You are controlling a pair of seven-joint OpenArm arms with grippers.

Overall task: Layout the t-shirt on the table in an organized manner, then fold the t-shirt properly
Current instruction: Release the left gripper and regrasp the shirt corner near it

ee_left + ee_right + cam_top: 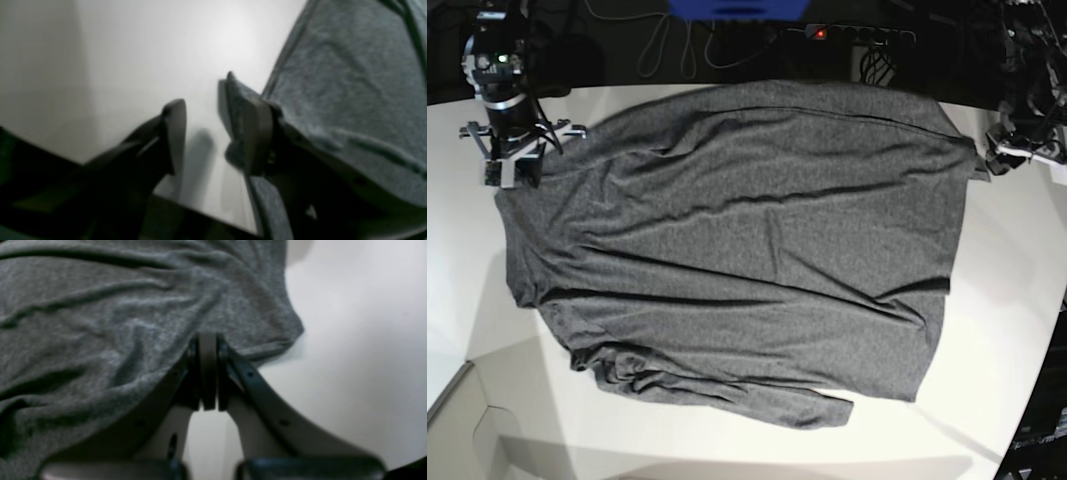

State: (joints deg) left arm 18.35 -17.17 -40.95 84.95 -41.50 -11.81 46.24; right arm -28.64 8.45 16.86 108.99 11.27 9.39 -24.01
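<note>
The t-shirt (pixel 737 240) lies spread across most of the table (pixel 1017 300), body broad and mostly flat, with long creases running across it and a bunched, rumpled edge along the near side where a sleeve curls under. It sits this way, I judge, because the cloth is resting on the table, not stretched between my arms. My right gripper (pixel 208 373) is clamped tight on the hem at one corner, a thin fold of grey knit pinched between the pads. My left gripper (pixel 213 130) stands parted at the opposite corner: one finger (pixel 175 133) is bare over the white surface, while the other is above the cloth, so nothing is pinched there. I judge the layout is nearly done, but the crumpled near edge needs smoothing before any fold.
</note>
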